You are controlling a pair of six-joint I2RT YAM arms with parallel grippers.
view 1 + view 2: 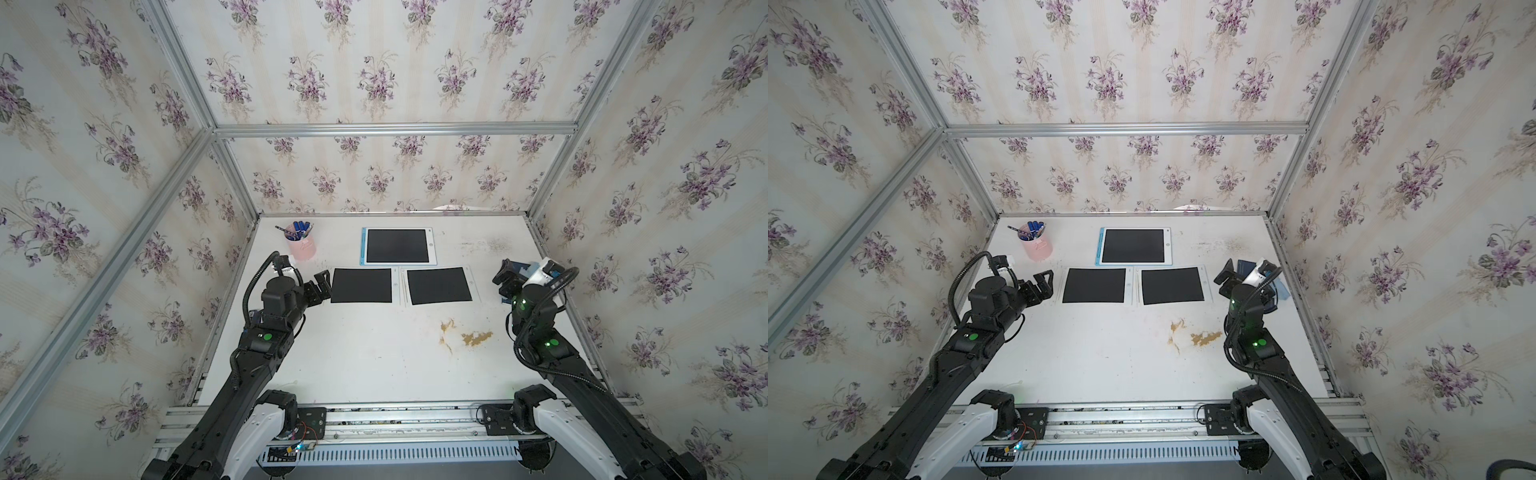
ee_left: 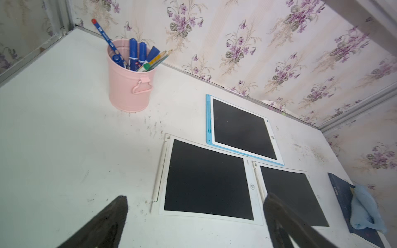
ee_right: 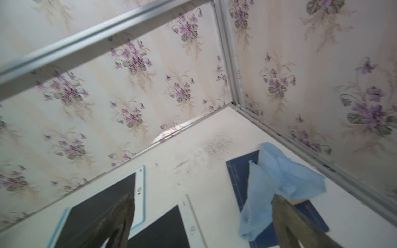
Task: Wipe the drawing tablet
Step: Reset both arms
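Clock hours here are read on the tabletop, with 12 at the back wall. Three drawing tablets lie flat on the white table (image 1: 374,365). Every screen is plain black, so you cannot tell which one is meant. The blue-edged tablet (image 1: 398,246) sits towards 12 o'clock. Just on its 6 o'clock side, side by side, are the left white tablet (image 1: 361,285) and the right white tablet (image 1: 439,286). Each seems to run its long axis from 9 to 3, with the stylus (image 2: 160,171) edge facing 9.

The blue cloth (image 3: 279,176) lies crumpled on a dark blue book (image 3: 240,176), at 3 o'clock from the right white tablet, by the side wall. Your right pincer (image 3: 203,199) hangs spread wide and holds nothing. The cloth is on its 3 o'clock side, close to one finger, though whether they touch is unclear. The right white tablet lies at its 9. Your left pincer (image 2: 195,196), also spread and empty, hovers just beside the left white tablet's 9 o'clock edge, well apart from the cloth. The right arm is nearer the cloth, so any wiping would likely start there. A pink pot (image 1: 302,247) of pens stands at 10 o'clock.
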